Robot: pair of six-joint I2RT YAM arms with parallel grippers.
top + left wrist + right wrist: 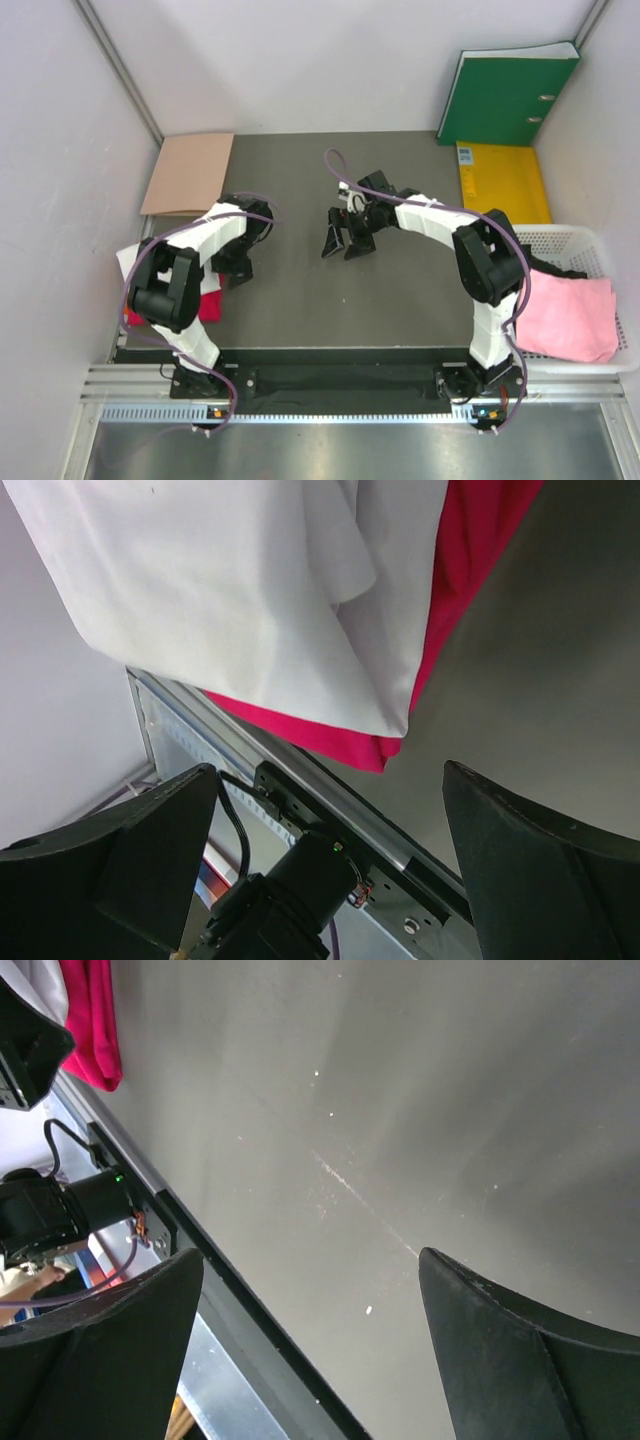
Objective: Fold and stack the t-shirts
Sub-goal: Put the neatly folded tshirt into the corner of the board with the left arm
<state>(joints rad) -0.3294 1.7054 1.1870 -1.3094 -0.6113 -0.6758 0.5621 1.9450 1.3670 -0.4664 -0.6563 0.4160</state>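
Note:
A white t-shirt (220, 590) lies folded on top of a crimson red t-shirt (480, 540) at the table's left edge. In the top view they peek out from under the left arm, white (128, 260) and red (210, 306). My left gripper (330, 880) is open and empty just beside this stack, and it also shows in the top view (232, 272). My right gripper (345, 240) is open and empty above the bare grey table near its middle. A pale pink t-shirt (567, 315) lies in the white basket (570, 238) at the right.
A tan cardboard sheet (188, 172) lies at the back left. A green binder (505, 95) leans on the back wall above a yellow folder (500, 182). The black front rail (250, 1330) and the arm bases run along the near edge.

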